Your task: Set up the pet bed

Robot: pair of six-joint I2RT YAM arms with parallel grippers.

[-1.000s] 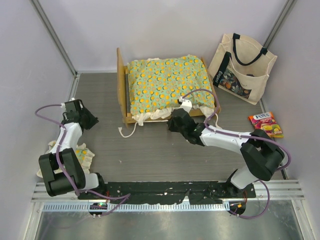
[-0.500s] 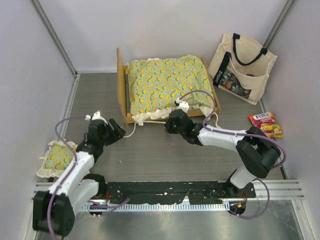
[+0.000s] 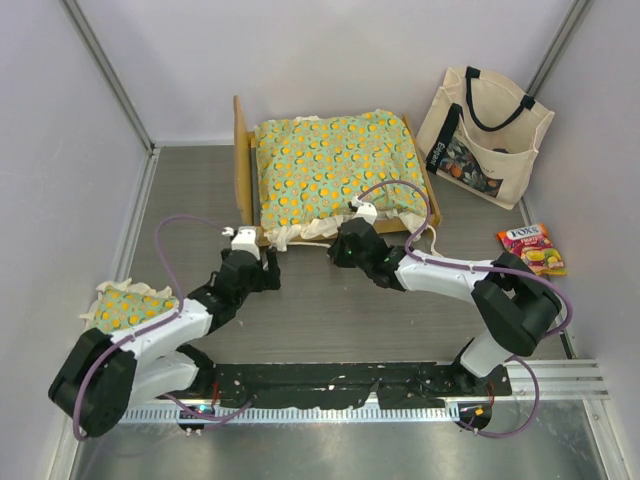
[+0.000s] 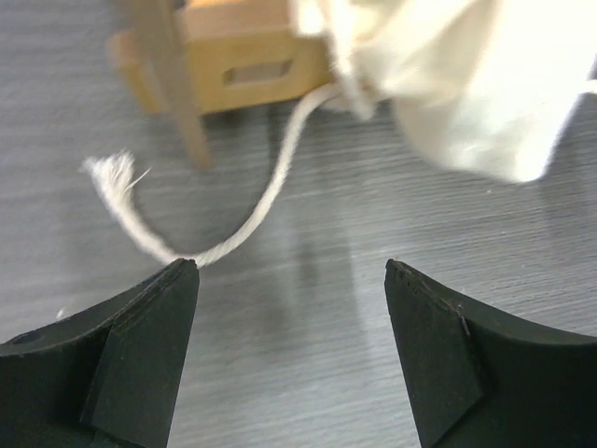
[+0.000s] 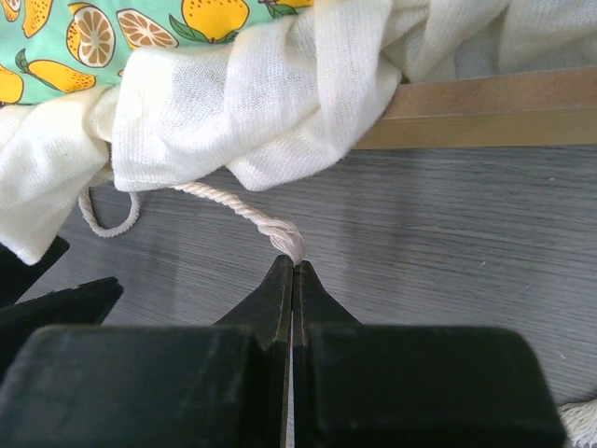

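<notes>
While the right arm reaches to the bed's near edge, right gripper (image 5: 294,273): fingers pressed together, pinching the end of a cream tie cord (image 5: 229,199).
Left gripper (image 4: 291,280): jaws spread wide, nothing between them, low over the table (image 4: 308,373), just short of a second cord (image 4: 272,187) with a frayed tip.
Pet bed (image 3: 243,165): far centre of the table, light-wood frame, tall headboard on its left.
Mattress cushion (image 3: 335,160): lying in the frame, green with orange fruit print, cream ruffle (image 5: 270,103) spilling over the near rail.
Pillow (image 3: 125,305): near left, well apart from the bed.
</notes>
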